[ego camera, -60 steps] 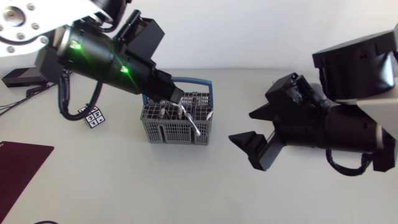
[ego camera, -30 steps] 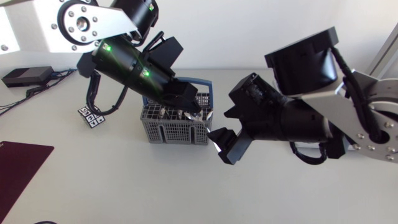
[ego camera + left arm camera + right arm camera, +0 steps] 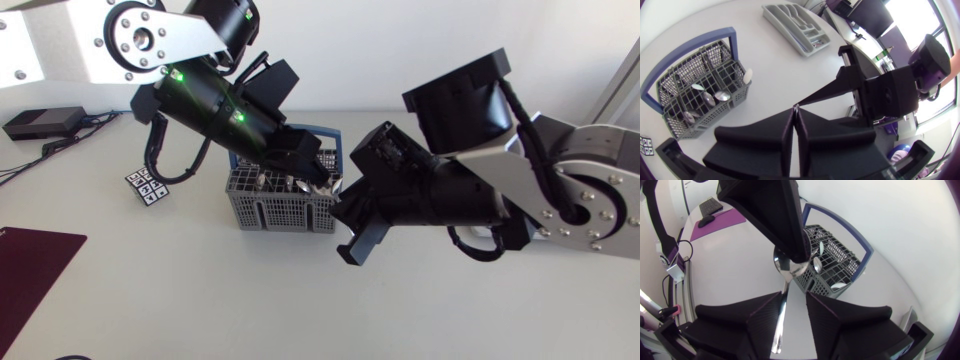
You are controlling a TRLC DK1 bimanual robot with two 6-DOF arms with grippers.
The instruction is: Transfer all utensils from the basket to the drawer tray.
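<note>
Just beside basket (image 3: 262,210), above desk (image 3: 200,300): spoon (image 3: 788,269), apparently at handover. Left gripper (image 3: 796,108) jaws clenched on spoon's bowl end. Right gripper (image 3: 793,296) jaws partly closed, handle lying between them. Advice: close right jaws squarely on handle before left lets go, then back left off straight, no twist. Carry to drawer tray (image 3: 781,26), well apart from basket. More spoons (image 3: 704,97) lie in basket.

The left black wedge-fingered gripper (image 3: 796,107) is pinched tight, apparently on a silver metal spoon (image 3: 788,266); the right black gripper (image 3: 792,297) meets it, fingers partly open.
</note>
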